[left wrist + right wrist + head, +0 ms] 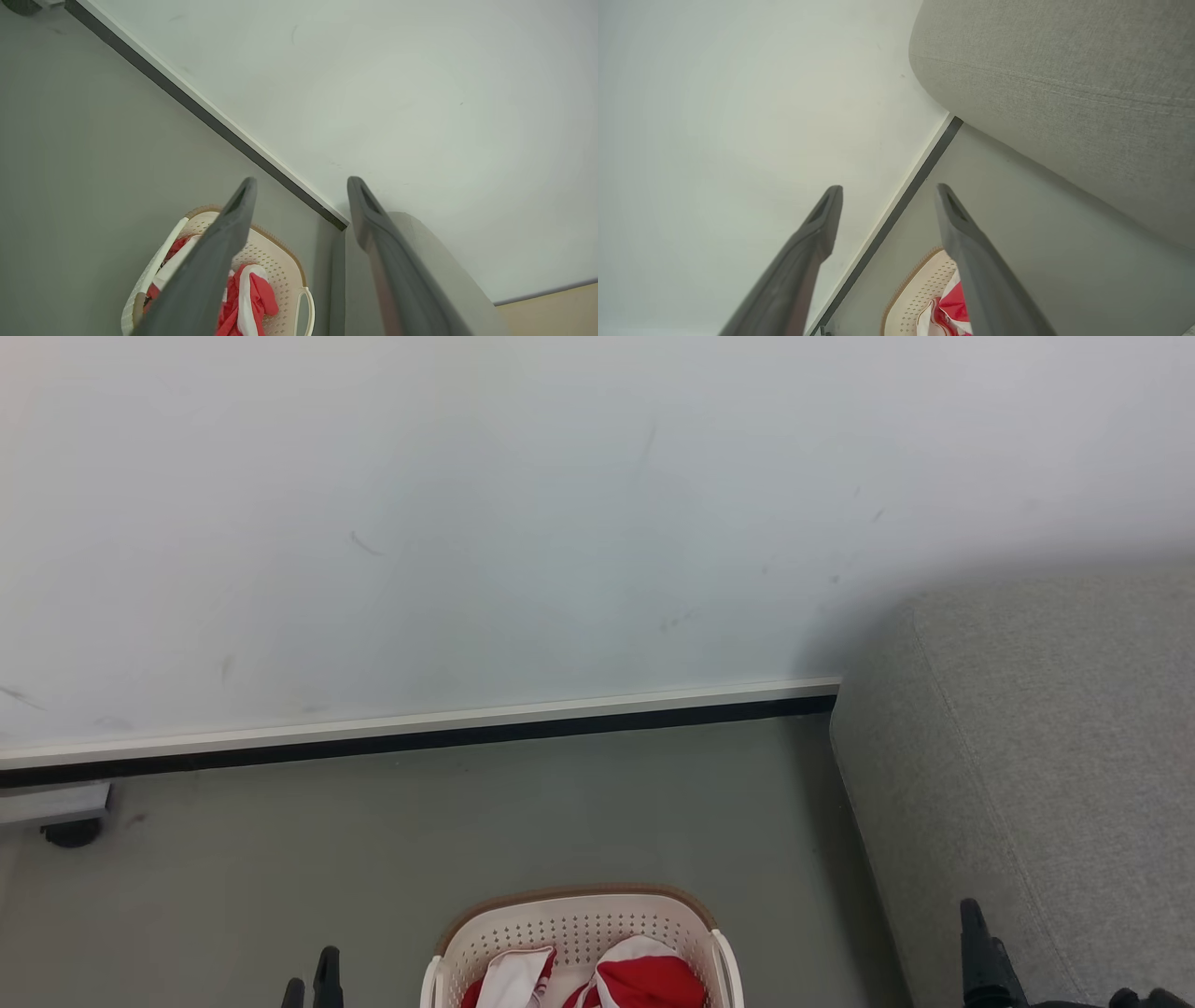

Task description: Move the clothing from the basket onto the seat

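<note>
The cream basket stands on the floor at the bottom middle of the head view, with red and white clothing bunched inside. The grey seat fills the right side, just beside the basket. My left gripper is open to the basket's left with nothing between its fingers. In the left wrist view a finger of the left gripper shows in front of the basket and the clothing. My right gripper is open and holds nothing, to the basket's right, at the seat. One of its fingers shows in front of the seat.
A white wall with a dark baseboard runs behind the basket. A grey object on a black caster sits at the far left. Grey floor lies between the wall and the basket.
</note>
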